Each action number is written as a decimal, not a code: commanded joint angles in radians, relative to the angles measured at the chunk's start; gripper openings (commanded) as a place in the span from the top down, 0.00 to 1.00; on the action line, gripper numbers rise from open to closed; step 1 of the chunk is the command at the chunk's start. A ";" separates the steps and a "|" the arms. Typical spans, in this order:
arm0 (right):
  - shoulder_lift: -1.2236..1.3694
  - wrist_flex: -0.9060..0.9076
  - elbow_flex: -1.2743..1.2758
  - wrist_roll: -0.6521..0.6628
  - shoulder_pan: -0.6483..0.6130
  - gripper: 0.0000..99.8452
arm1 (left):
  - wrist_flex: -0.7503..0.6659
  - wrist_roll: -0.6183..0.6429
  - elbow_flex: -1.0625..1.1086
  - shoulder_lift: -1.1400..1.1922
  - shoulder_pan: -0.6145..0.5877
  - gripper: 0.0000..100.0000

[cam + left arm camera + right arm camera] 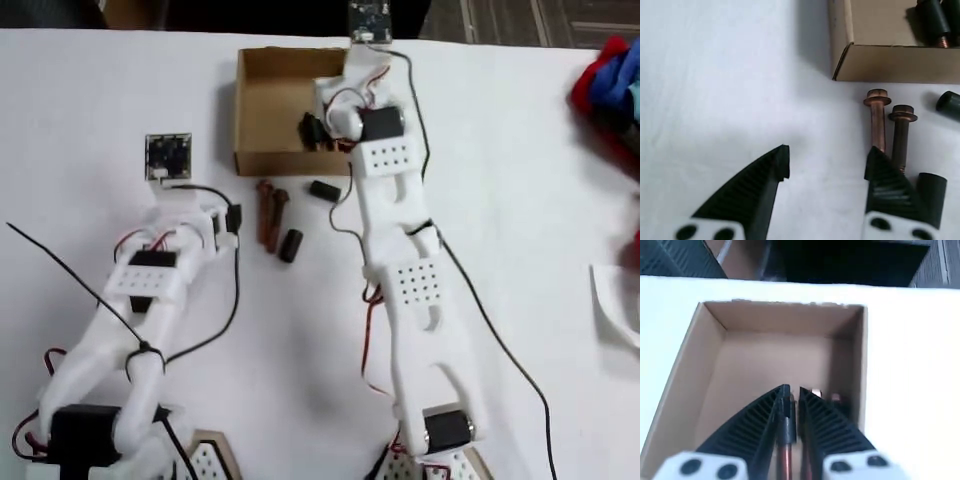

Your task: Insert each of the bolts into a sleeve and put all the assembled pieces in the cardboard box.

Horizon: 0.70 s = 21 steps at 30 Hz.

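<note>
White tabletop (715, 75) free inside spread left claw (827, 162), two copper flanged bolts (876, 120) just ahead of one fingertip (879, 165), brown cardboard box walls (687, 375) flanking right claw (793, 389).

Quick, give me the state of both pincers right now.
Left pincer: open, holding nothing.
Right pincer: closed on a sleeved bolt, over the cardboard box.

At the high view's upper middle, the right arm (385, 160) covers the cardboard box's (262, 110) right side. The left gripper's (827, 162) finger (885, 175) hides both bolts' (877, 122) tips; a sleeve (950, 106) is cut off at the edge.
</note>
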 commanded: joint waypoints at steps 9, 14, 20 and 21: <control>-0.249 0.549 -0.026 0.212 0.015 0.98 | -0.017 -0.009 -0.004 -0.005 0.006 0.74; -0.260 0.549 0.124 0.410 -0.012 0.98 | -0.014 -0.005 -0.004 -0.005 0.003 0.74; -0.377 0.549 0.420 0.279 -0.082 0.98 | -0.017 0.064 -0.005 -0.006 -0.066 0.74; -0.414 0.549 0.486 0.206 -0.084 0.98 | -0.017 0.098 -0.005 -0.006 -0.078 0.74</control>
